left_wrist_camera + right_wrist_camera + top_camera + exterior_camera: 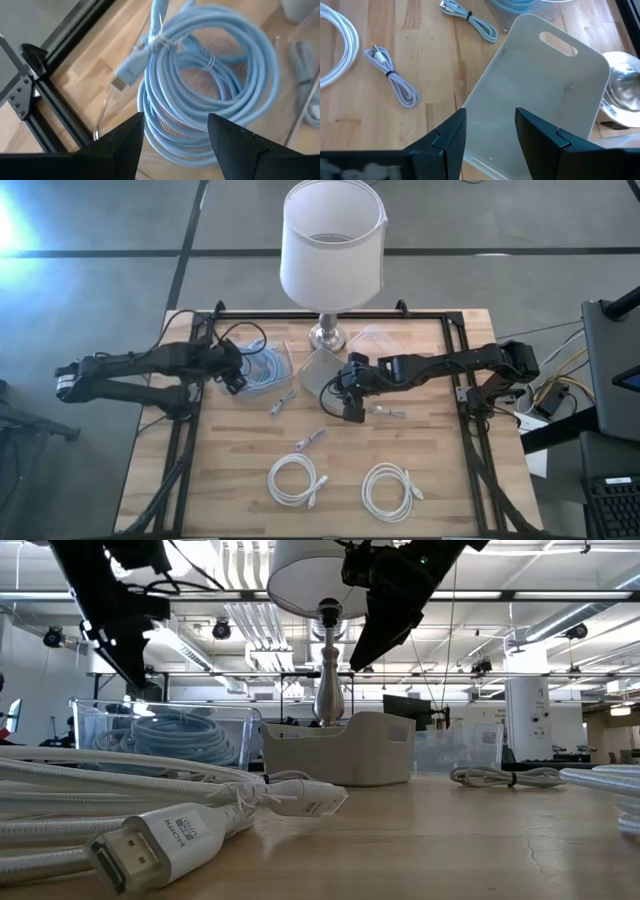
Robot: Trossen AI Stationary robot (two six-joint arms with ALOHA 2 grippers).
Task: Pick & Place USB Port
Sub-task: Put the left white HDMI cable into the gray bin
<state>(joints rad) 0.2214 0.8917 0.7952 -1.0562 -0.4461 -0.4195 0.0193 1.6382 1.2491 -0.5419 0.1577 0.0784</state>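
While the left pincer (pixel 236 380) hangs spread over the coiled blue cable (pixel 210 85) in its clear tray (pixel 283 358) near the table's (pixel 440 470) left rear, the right pincer (pixel 345 402) hovers mid-table, its fingers (pixel 540 137) parted and empty above the open white bin (pixel 540 95). Short grey USB cables lie loose on the wood — one (pixel 281 403) just in front of the tray, one (pixel 309 441) nearer the front, a third (pixel 386 411) beside the right pincer. Two white coils (pixel 293 478) rest at the front edge; a lamp (pixel 331 242) stands behind.
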